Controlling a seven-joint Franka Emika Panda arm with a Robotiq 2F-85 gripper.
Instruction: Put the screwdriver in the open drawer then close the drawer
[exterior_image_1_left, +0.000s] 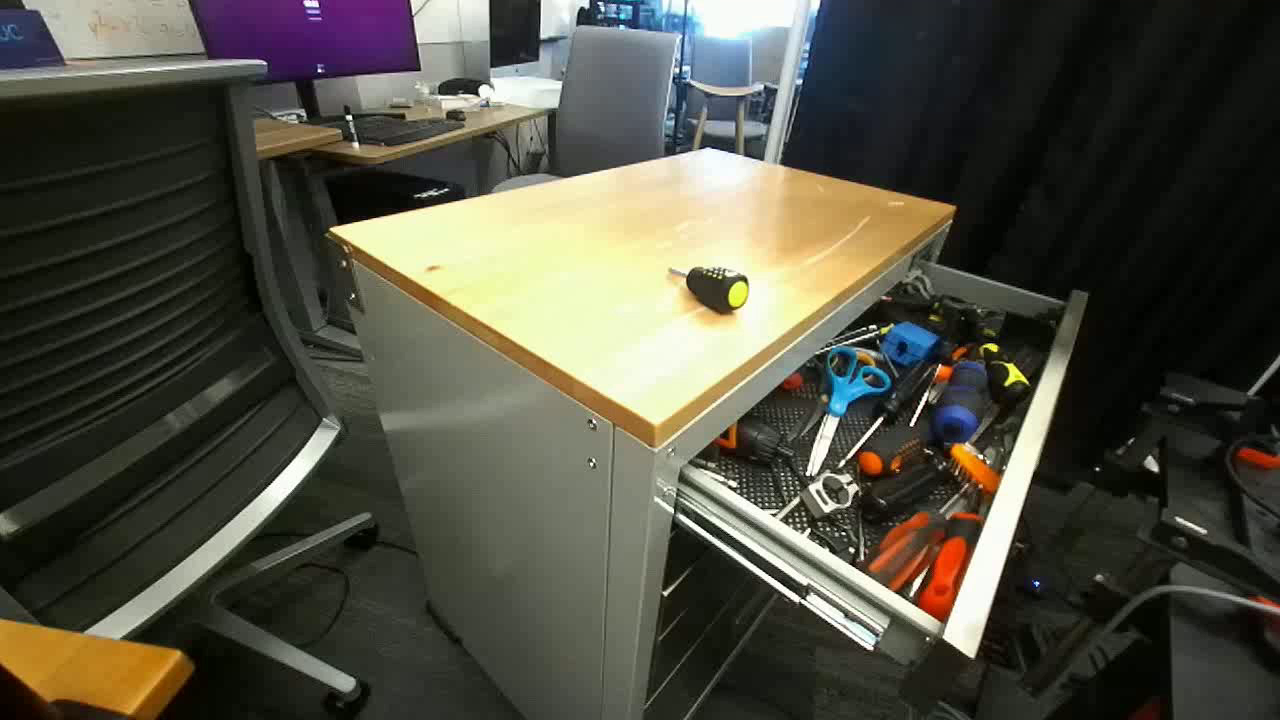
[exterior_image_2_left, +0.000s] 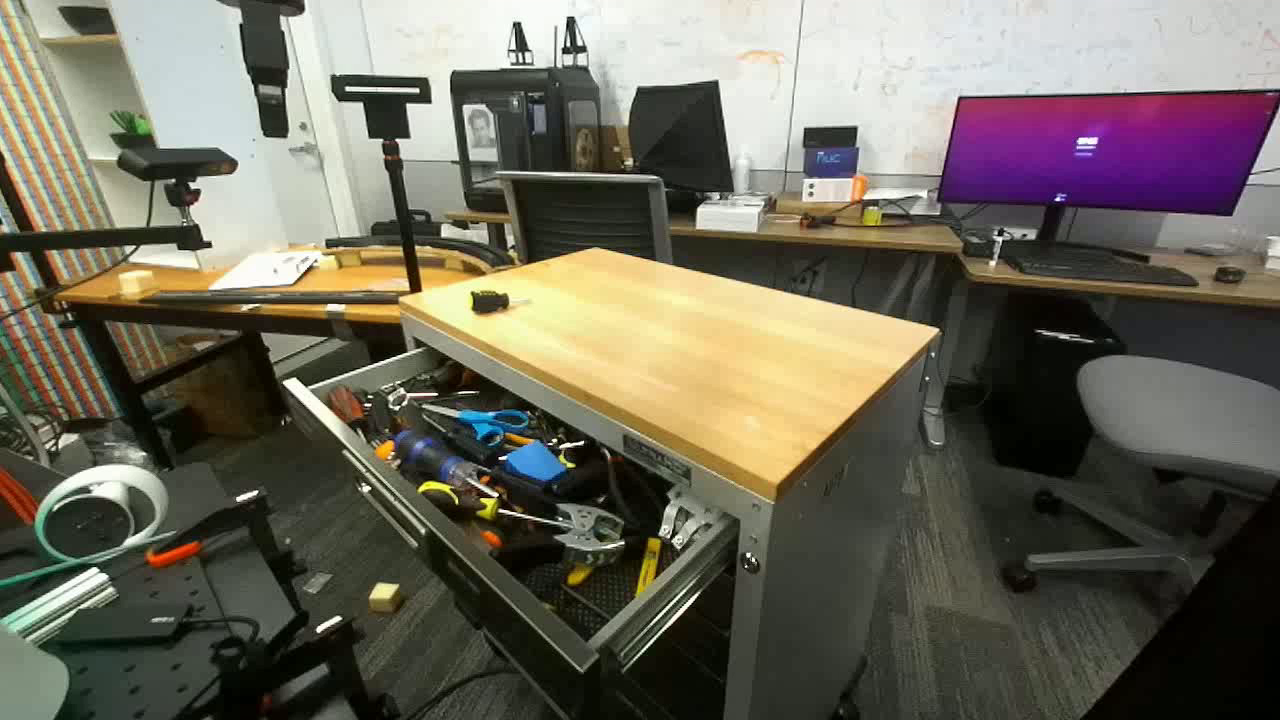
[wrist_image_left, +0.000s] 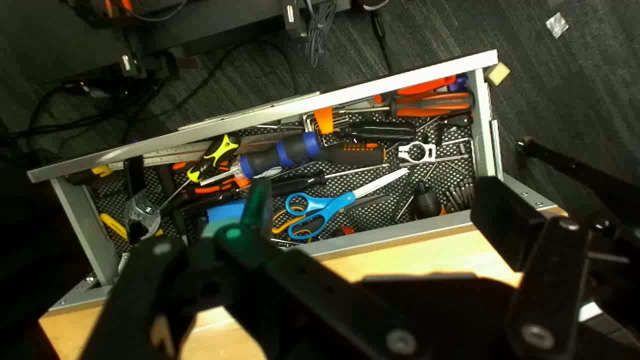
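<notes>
Screwdriver (exterior_image_1_left: 716, 288), short and stubby, lies on its side on the wooden tabletop (exterior_image_1_left: 560, 240), near the edge above the drawer (exterior_image_1_left: 1027, 455); its fat handle faces that edge and the shaft points away, which should leave the handle free for a pinch from above. In the wrist view the jaws stand wide apart with nothing between them, the drawer in sight beyond, so the pickup seems yet to come. The drawer is pulled out, presumably so the screwdriver can be lowered straight in before the front is pushed home. It is crowded, though: blue scissors (wrist_image_left: 320, 210), a blue block (exterior_image_1_left: 910, 343) and a yellow-and-black tool (wrist_image_left: 214, 157) lie among others, so whatever goes in may land on a heap, and anything sticking up could catch on closing. A black stand (exterior_image_2_left: 220, 575) faces the drawer's front and may leave little room for the push. An office chair (exterior_image_1_left: 130, 330) stands off one end of the tabletop, where it should not hinder.
</notes>
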